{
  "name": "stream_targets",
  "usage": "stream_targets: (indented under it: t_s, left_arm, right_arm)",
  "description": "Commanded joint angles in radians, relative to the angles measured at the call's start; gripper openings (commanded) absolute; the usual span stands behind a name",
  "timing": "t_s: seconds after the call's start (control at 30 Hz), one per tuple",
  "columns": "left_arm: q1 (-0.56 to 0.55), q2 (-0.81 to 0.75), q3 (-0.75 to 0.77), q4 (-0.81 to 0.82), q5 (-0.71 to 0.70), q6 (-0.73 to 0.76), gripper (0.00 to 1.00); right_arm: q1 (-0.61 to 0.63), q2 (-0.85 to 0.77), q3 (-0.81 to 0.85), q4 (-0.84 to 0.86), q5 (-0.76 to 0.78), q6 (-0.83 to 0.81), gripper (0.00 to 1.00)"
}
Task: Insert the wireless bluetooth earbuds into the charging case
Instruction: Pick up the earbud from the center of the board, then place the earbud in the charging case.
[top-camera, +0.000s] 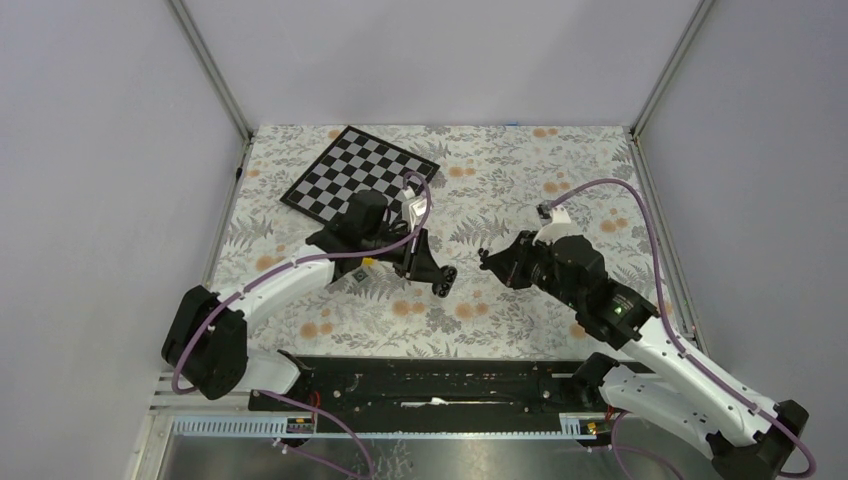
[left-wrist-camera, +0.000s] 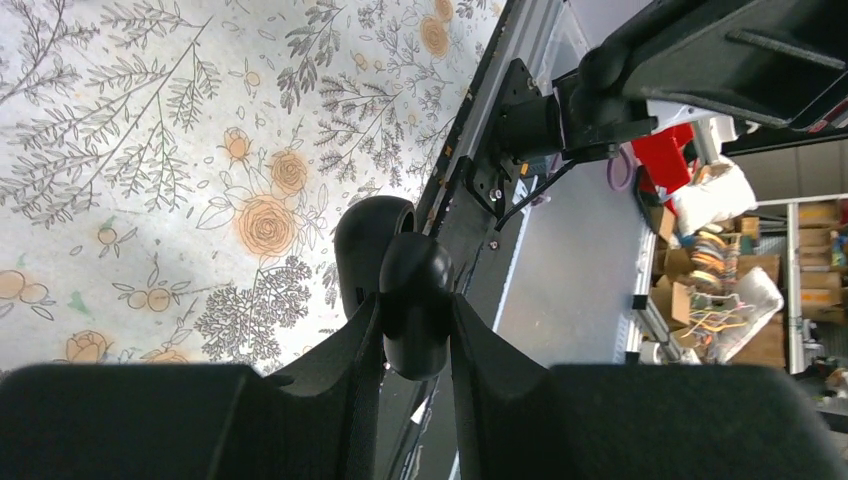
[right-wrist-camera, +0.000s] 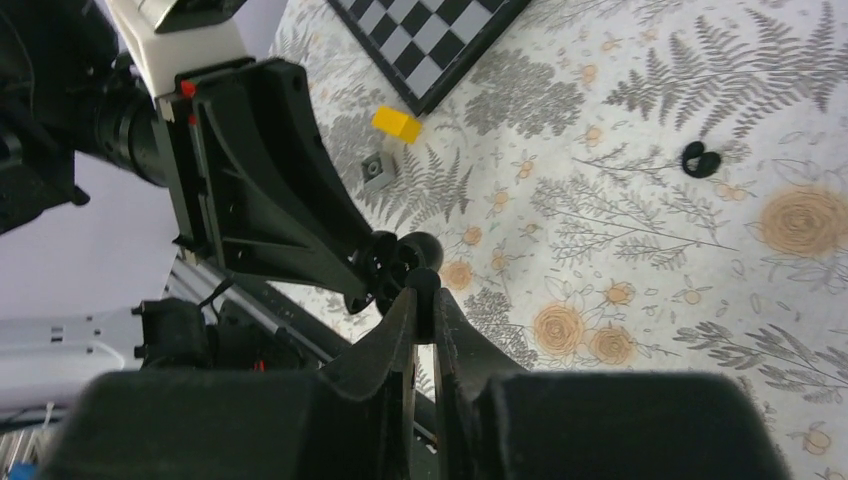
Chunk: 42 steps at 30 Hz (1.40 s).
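On the tabletop (top-camera: 520, 190): we find both arms facing tip to tip near the middle, with a checkerboard (top-camera: 355, 175) lying at the far left.
Left end effector (top-camera: 438, 278): clamped on the black charging case (left-wrist-camera: 412, 290), one finger pressing each side.
Right end effector (right-wrist-camera: 421, 300): fingers drawn almost together, with the tips still a clear gap away from the case. We cannot tell whether a bud is pinched between them.
Charging case: rounded, with two lobes showing. It looks open to us, and its sockets are in view.
Black earbud (right-wrist-camera: 700, 160): lies loose on the tabletop, well apart from the case. We cannot find the pale buds.
Step in hand: we judge it to be bringing a bud to a socket in the case.
Doing it well: we would hold the case steady with its open face turned toward the right fingers. We would line the bud up with the socket's shape, ease in slowly, and let go only once it sits flush. A tilted bud could slip out and roll away.
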Motion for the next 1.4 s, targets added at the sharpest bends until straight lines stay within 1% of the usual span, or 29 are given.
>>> stream_targets:
  t_s: [0.0,0.23,0.37,0.5,0.6,0.63,0.73,0.9,0.97,1.03,1.13,1.2,1.37]
  left_arm:
    - [-0.017,-0.017,0.088,-0.057,-0.046,0.121,0.04]
    - [-0.02,-0.045,0.093,-0.056,-0.081,0.127,0.04]
    - [-0.02,-0.049,0.103,-0.079,-0.079,0.152,0.03]
    - [-0.022,-0.046,0.125,-0.11,-0.118,0.151,0.02]
    - [-0.023,-0.014,0.158,-0.133,-0.198,0.081,0.0]
    - [-0.023,0.011,0.175,-0.151,-0.22,0.039,0.0]
    - [-0.022,0.078,0.205,-0.163,-0.184,-0.095,0.0]
    - [-0.02,0.055,0.139,0.036,-0.083,-0.276,0.0]
    - [-0.019,0.052,0.141,0.059,-0.07,-0.311,0.0]
    - [-0.017,0.059,0.141,0.062,-0.074,-0.343,0.0]
    - [-0.011,0.076,0.129,0.088,-0.059,-0.406,0.0]
    - [-0.011,0.08,0.116,0.106,-0.06,-0.428,0.0]
    - [-0.01,0.075,0.111,0.115,-0.061,-0.429,0.0]
  right_arm:
    - [0.011,0.017,-0.005,0.09,-0.129,-0.063,0.0]
    - [0.012,0.031,-0.034,0.16,-0.191,-0.079,0.0]
    - [0.012,0.048,-0.029,0.153,-0.167,-0.097,0.0]
    - [0.013,0.05,-0.031,0.165,-0.137,-0.087,0.0]
    - [0.012,0.05,-0.039,0.174,-0.065,-0.02,0.0]
    - [0.012,0.051,-0.041,0.173,-0.011,0.012,0.0]
    - [0.013,0.067,-0.023,0.143,0.083,0.074,0.0]
    - [0.021,0.142,0.051,0.076,0.142,0.142,0.0]
    - [0.028,0.169,0.063,0.074,0.168,0.208,0.0]
    - [0.061,0.197,0.062,0.091,0.193,0.248,0.0]
    - [0.106,0.231,0.076,0.094,0.271,0.249,0.0]
    - [0.117,0.243,0.085,0.099,0.28,0.242,0.0]
    - [0.134,0.244,0.09,0.109,0.288,0.242,0.0]
